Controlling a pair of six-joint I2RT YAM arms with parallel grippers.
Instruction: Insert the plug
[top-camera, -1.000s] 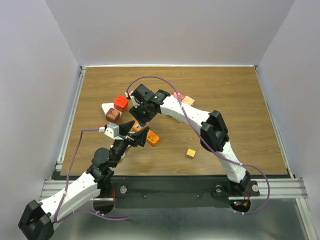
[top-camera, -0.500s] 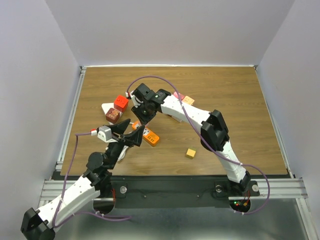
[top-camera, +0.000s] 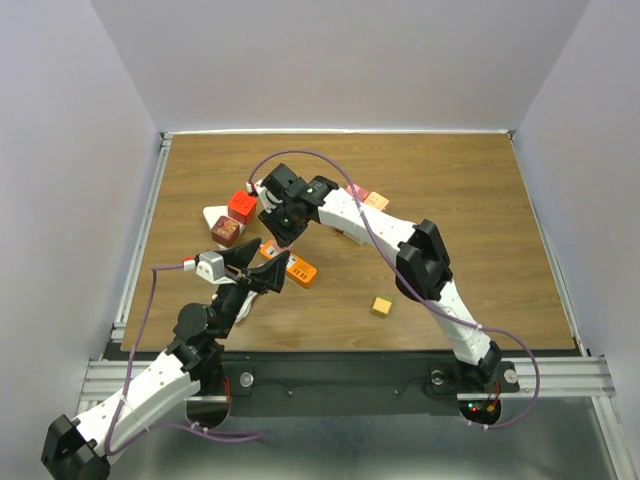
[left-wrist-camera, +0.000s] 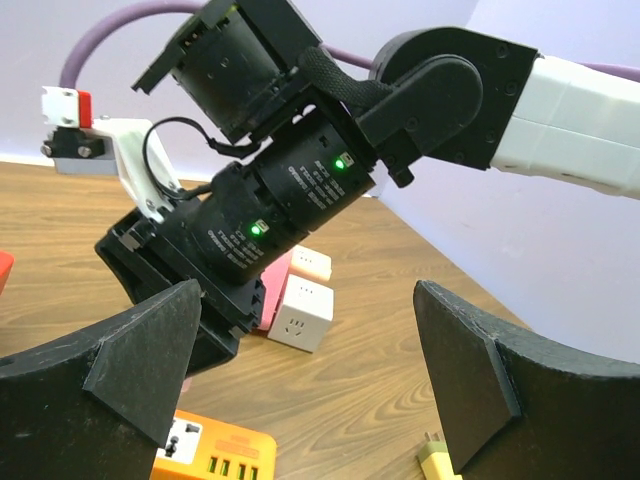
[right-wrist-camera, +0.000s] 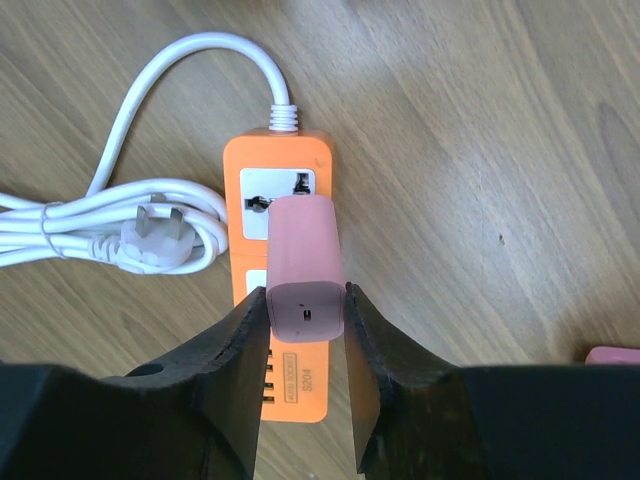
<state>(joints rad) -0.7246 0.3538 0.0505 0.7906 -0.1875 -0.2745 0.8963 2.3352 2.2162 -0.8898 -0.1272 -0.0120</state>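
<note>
My right gripper (right-wrist-camera: 307, 300) is shut on a pink plug (right-wrist-camera: 303, 250), one finger on each side of it. The plug's far end sits over the upper socket of an orange power strip (right-wrist-camera: 240, 165); its prongs are hidden. In the top view the right gripper (top-camera: 283, 228) hangs over the strip's (top-camera: 298, 271) left end at mid-table. My left gripper (top-camera: 262, 268) stands open well above the strip, with nothing between its fingers. Its own view shows the strip (left-wrist-camera: 215, 455) low between the jaws and the right wrist close ahead.
The strip's white cord and plug (right-wrist-camera: 150, 240) lie coiled to its left. A red cube (top-camera: 240, 206) and a brown cube (top-camera: 226, 231) sit left of the arms, pink and peach adapters (top-camera: 365, 198) and a white adapter (left-wrist-camera: 300, 312) behind, and a yellow cube (top-camera: 381, 306) near the front.
The right jaws have closed onto the pink plug and the wrist has shifted slightly left. The left arm has drawn back a little to the left, still open.
</note>
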